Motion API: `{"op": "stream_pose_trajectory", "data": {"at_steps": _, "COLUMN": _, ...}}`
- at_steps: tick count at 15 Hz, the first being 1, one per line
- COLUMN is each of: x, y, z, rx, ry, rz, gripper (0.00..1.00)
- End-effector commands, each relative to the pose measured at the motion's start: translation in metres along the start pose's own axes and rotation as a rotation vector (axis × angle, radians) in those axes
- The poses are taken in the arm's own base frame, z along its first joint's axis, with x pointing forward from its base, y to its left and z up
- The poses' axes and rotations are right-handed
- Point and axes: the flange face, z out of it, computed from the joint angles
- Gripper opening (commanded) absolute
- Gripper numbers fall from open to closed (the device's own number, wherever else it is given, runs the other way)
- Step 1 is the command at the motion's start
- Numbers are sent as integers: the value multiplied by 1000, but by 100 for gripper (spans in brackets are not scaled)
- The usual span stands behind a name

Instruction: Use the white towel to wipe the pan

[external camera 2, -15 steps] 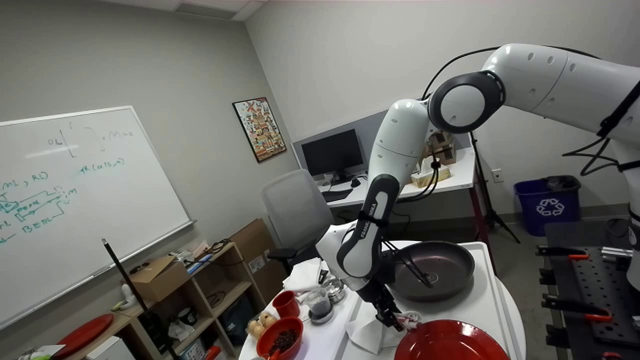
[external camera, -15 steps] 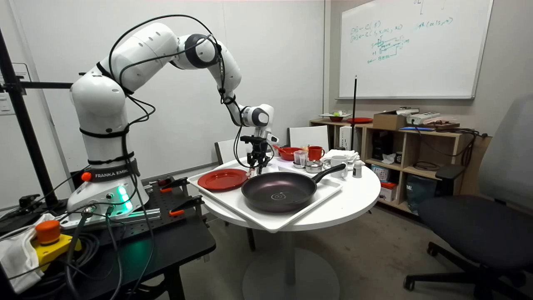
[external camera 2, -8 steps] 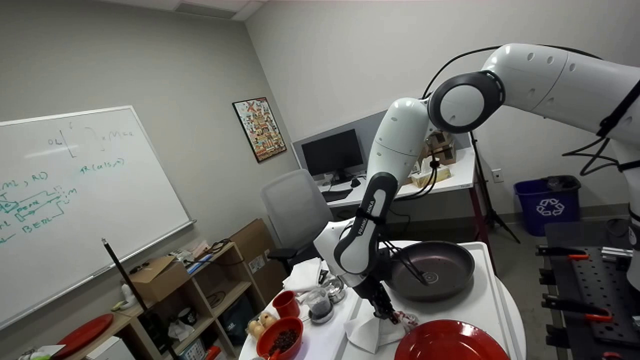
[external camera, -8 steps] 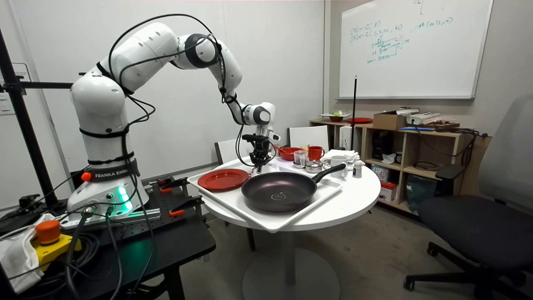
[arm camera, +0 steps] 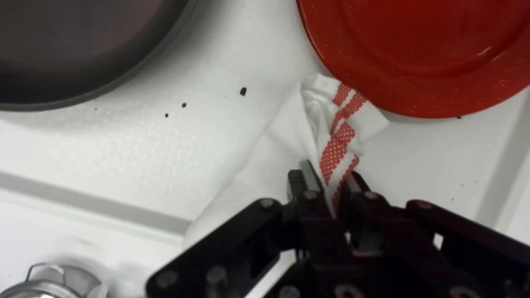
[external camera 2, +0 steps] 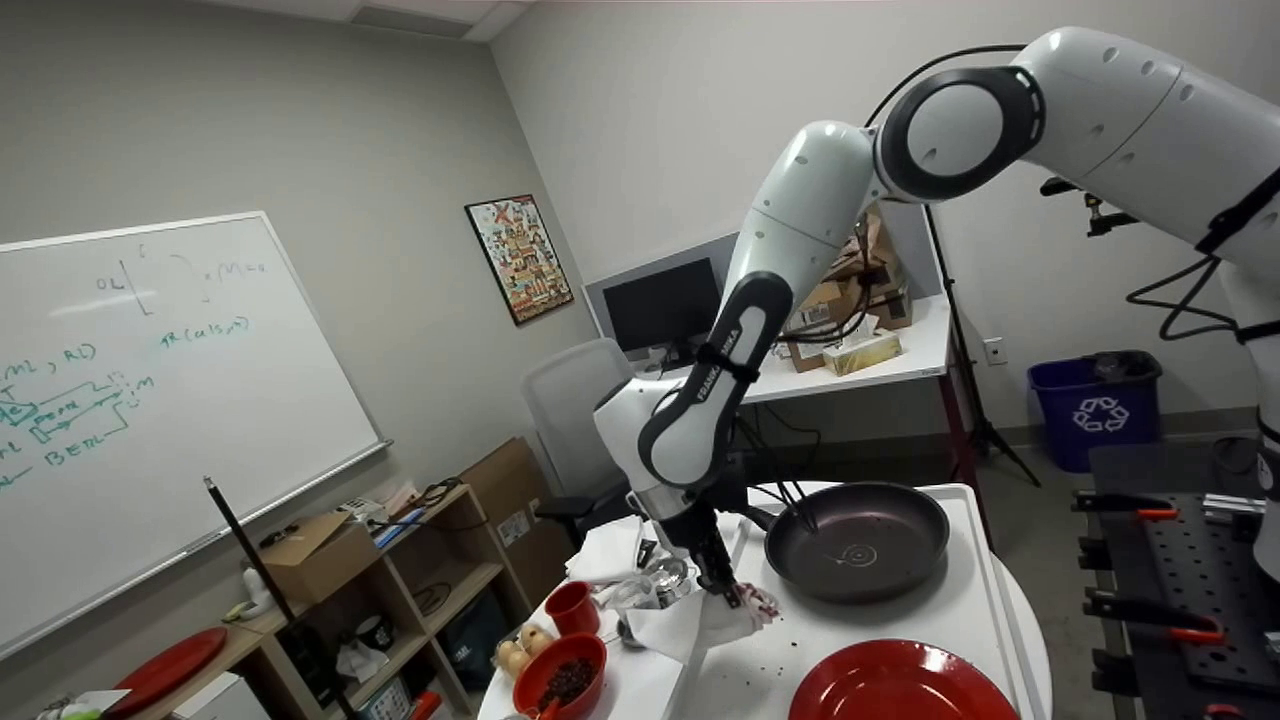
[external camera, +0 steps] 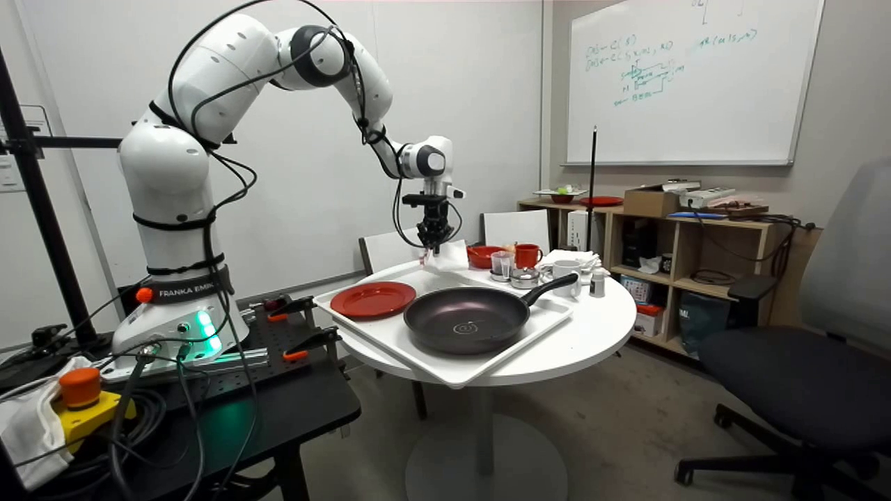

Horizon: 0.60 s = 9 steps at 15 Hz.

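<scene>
Now I hold the towel [arm camera: 285, 142] in my gripper [arm camera: 330, 178]: its two fingers [arm camera: 296, 183] are clamped on a fold, with the red stripes running in between. In the wrist view, if I take the place of this grip as the middle of my clock, the striped end goes up to 12 o'clock, and the white part spreads toward 8 o'clock, where the gripper hides some of it. In both exterior views the towel hangs below the gripper, by the edge of the tray [external camera: 390, 330]; I cannot tell whether its lowest corner touches there.

The pan [external camera: 465, 320], which I am asked to wipe, sits upright on the tray, and the towel is apart from it. In the wrist view the pan is at 10 o'clock, cut by the border, and some dark specks [arm camera: 243, 91] lie on the tray between. In an exterior view its handle [external camera: 548, 287] points to 2 o'clock. The plate [external camera 2: 895, 690] is on the same tray, near the pan; for my wrist camera it stands at 1 o'clock. A metal container [arm camera: 76, 277] is at 8 o'clock, partly out of view. In an exterior view a bowl [external camera 2: 592, 655] with something dark inside stands on the table [external camera 2: 630, 690], at 8 o'clock from the gripper, and a mug [external camera 2: 573, 612] is just beside it.
</scene>
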Motion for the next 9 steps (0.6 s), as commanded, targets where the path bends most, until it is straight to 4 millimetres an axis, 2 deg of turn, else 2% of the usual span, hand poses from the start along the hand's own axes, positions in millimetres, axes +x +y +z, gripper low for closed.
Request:
{"op": "stream_pose_trajectory", "data": {"at_steps": 1, "x": -34, "y": -4, "z": -72, "rx": -27, "ry": 107, "rz": -6, "gripper": 8}}
{"op": "stream_pose_trajectory", "data": {"at_steps": 5, "x": -72, "y": 23, "z": -125, "rx": -59, "ry": 190, "rz": 63, "gripper": 8}}
{"op": "stream_pose_trajectory", "data": {"at_steps": 9, "x": -120, "y": 71, "z": -151, "rx": -74, "ry": 205, "rz": 176, "gripper": 8}}
